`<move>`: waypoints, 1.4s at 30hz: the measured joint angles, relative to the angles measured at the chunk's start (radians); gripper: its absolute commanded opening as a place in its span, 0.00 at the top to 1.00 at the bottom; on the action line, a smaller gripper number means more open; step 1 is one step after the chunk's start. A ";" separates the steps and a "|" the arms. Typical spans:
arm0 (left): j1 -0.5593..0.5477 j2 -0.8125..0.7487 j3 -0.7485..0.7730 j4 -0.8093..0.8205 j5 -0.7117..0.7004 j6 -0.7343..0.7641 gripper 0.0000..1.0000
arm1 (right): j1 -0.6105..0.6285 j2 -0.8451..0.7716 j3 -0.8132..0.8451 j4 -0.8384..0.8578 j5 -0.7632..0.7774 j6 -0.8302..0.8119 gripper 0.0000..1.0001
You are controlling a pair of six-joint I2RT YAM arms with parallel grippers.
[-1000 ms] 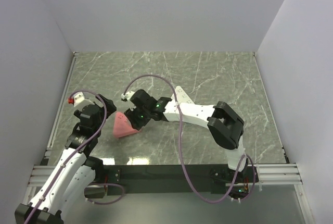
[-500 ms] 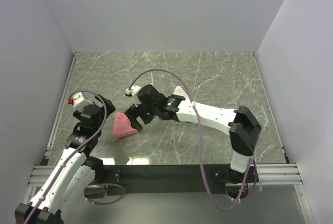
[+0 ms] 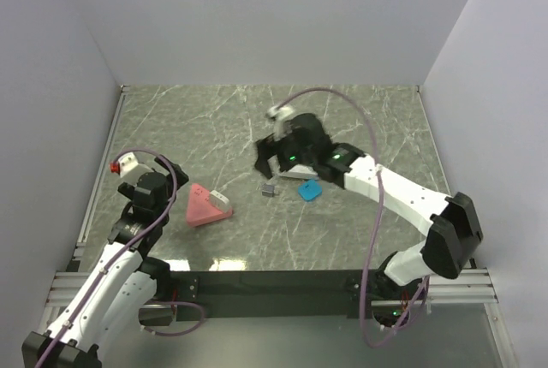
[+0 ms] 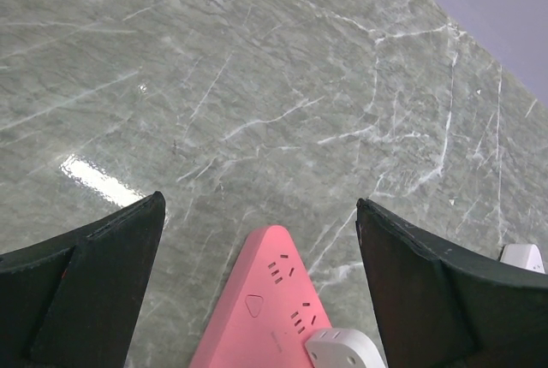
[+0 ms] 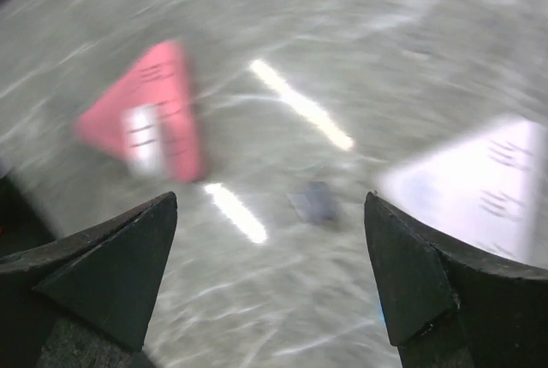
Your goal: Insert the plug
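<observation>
A pink triangular power strip point(image 3: 202, 209) lies on the marble table at the left. A white plug point(image 3: 220, 199) sits on its right corner. In the left wrist view the strip point(image 4: 261, 312) and the plug point(image 4: 342, 349) lie just below my open, empty left gripper point(image 4: 259, 205). That gripper point(image 3: 169, 184) hovers at the strip's left side. My right gripper point(image 3: 270, 163) is open and empty over the middle of the table. Its blurred view shows the pink strip point(image 5: 145, 111) with the plug point(image 5: 141, 133) far to the left of the right gripper point(image 5: 270, 201).
A small grey block point(image 3: 270, 189) and a blue piece point(image 3: 309, 190) lie near the table's middle. A white triangular strip point(image 3: 291, 173) lies under the right gripper; it also shows in the right wrist view point(image 5: 479, 188). Grey walls enclose three sides.
My right gripper has pulled away from the pink strip and swung up and right to the table's middle, leaving the white plug on the strip. The left arm has barely moved.
</observation>
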 measured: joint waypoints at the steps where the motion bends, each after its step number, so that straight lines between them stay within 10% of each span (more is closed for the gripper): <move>1: -0.011 0.001 0.000 0.000 -0.010 0.000 0.01 | -0.058 -0.018 -0.035 0.023 0.000 0.016 0.04; 7: -0.138 0.116 0.048 0.061 -0.094 0.003 0.00 | -0.312 -0.090 -0.185 0.071 0.086 0.110 0.04; 17: -0.354 0.461 0.171 0.276 -0.136 0.058 0.01 | -0.357 -0.058 -0.279 0.111 0.132 0.173 0.08; 42: -0.377 0.330 0.142 0.283 -0.063 0.071 0.01 | -0.189 -0.038 -0.404 0.124 0.244 0.243 0.09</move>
